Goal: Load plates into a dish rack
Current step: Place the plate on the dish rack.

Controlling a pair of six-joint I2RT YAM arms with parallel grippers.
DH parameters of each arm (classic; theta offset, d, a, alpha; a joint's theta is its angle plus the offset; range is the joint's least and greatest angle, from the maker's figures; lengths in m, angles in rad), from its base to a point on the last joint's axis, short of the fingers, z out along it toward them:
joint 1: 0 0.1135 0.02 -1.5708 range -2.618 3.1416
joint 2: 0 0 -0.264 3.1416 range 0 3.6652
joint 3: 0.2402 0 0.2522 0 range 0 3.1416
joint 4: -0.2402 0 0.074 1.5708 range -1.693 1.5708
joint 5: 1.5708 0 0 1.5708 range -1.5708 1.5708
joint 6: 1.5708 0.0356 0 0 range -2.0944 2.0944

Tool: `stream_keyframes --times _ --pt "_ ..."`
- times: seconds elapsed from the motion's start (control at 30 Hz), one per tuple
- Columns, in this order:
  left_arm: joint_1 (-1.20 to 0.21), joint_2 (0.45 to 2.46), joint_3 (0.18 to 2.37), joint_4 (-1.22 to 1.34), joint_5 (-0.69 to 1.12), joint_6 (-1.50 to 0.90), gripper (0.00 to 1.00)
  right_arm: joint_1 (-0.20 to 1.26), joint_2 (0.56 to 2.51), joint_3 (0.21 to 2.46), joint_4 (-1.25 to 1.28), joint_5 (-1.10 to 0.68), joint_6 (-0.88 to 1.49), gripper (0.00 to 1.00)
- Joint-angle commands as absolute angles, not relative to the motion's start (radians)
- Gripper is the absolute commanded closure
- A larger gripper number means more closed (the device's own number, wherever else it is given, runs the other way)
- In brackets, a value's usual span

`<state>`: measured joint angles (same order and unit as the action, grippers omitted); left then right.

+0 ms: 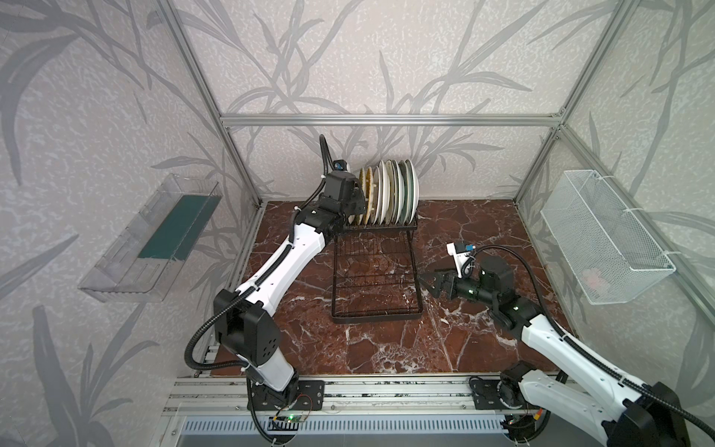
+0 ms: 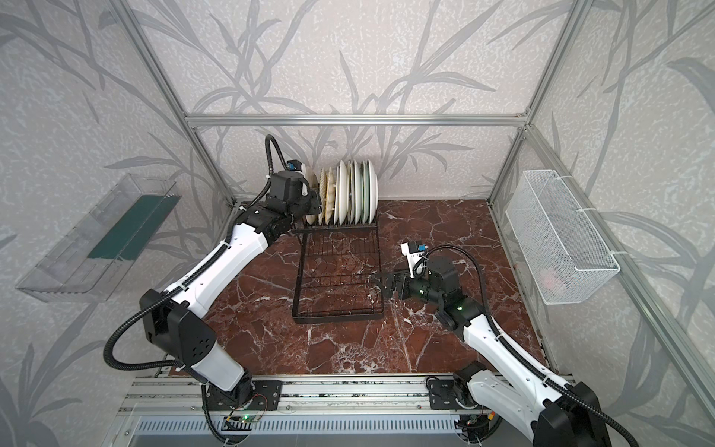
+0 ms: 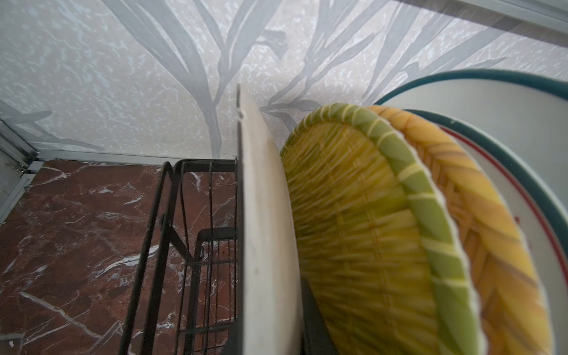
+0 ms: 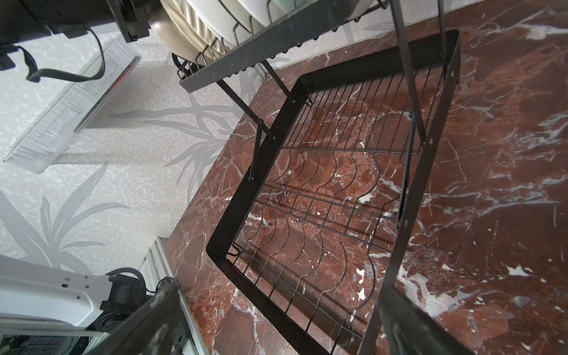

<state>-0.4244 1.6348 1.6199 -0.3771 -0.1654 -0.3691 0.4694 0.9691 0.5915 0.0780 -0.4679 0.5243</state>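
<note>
Left gripper (image 1: 358, 203) pinches one cream plate (image 3: 264, 215) beside two woven plates (image 3: 353, 215); right gripper (image 1: 427, 280) wide open, empty.

The left arm (image 1: 278, 267) is stretched far forward with the wrist raised. The left gripper (image 1: 356, 202) is closed, and a cream plate (image 3: 264, 215) is pinched edge-on between its fingers. The right arm (image 1: 561, 340) is held low and level, and the fingers (image 4: 408, 319) of the right gripper (image 1: 428, 283) are spread wide apart.
</note>
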Motion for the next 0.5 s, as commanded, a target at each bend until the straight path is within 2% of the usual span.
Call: stream_keyframes --times 0.0,0.27,0.37,0.47 --pt "-0.423 1.583 1.611 -0.292 -0.187 -0.37 0.99 0.474 0.976 0.588 0.104 -0.466 0.523 0.01" --pt "-0.422 1.567 1.638 -0.299 -0.174 -0.372 0.77 0.473 0.97 0.608 0.052 -0.419 0.503 0.01" --pt "-0.419 1.559 1.663 -0.312 -0.161 -0.375 0.65 0.473 0.967 0.621 0.008 -0.389 0.487 0.01" --pt "-0.414 1.549 1.689 -0.323 -0.142 -0.377 0.6 0.474 0.966 0.633 -0.025 -0.368 0.472 0.01"
